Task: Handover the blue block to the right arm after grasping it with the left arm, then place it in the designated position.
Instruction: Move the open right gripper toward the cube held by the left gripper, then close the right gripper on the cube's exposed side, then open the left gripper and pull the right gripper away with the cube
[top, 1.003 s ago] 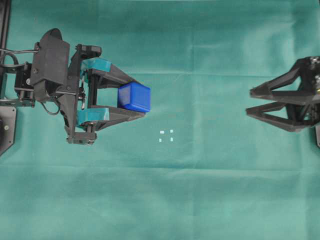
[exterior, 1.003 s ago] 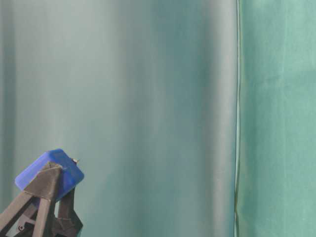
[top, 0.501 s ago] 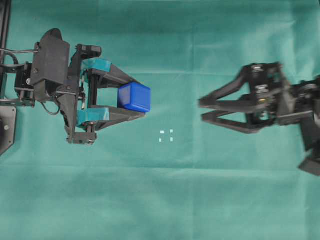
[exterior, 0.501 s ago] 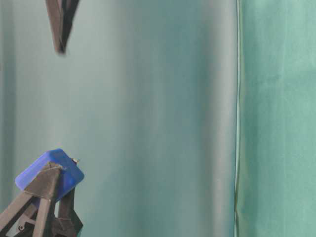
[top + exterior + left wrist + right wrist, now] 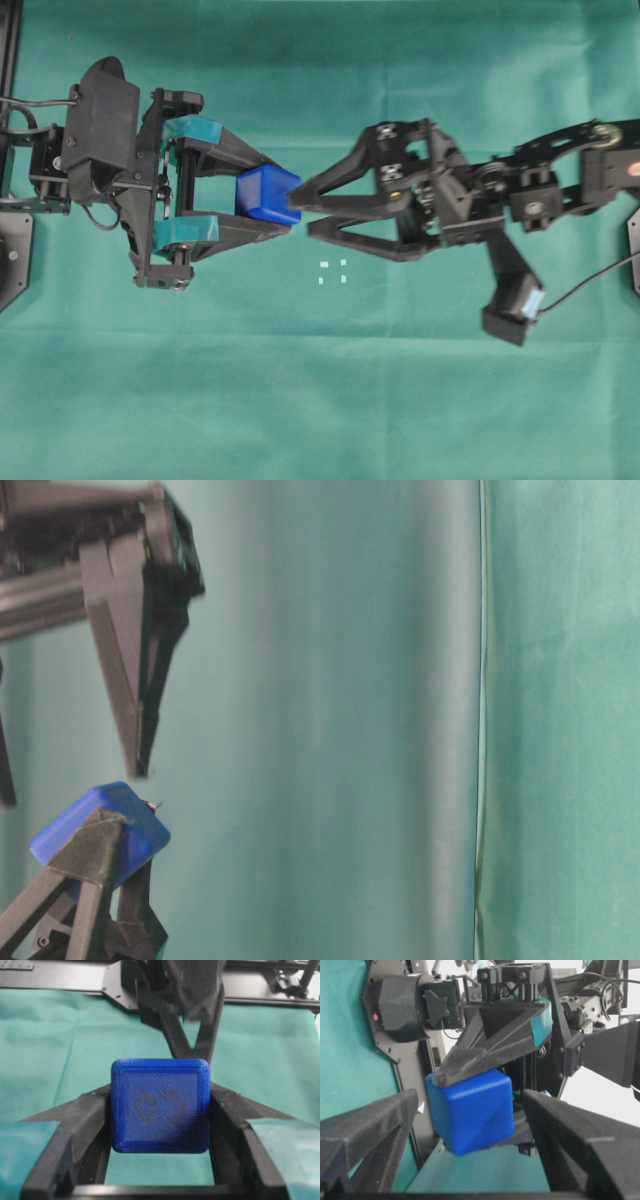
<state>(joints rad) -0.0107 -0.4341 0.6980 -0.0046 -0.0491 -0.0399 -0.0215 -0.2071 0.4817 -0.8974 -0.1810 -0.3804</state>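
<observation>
In the table-level view the left gripper [image 5: 95, 880] is cut off at the 6 o'clock edge and covers the lower part of the blue block [image 5: 100, 825]. The right gripper [image 5: 75, 780] runs off at 9 o'clock, slightly blurred.

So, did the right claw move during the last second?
Yes. In the overhead view the right claw has travelled left, past the white marks, up to the blue block in the left claw.
</observation>
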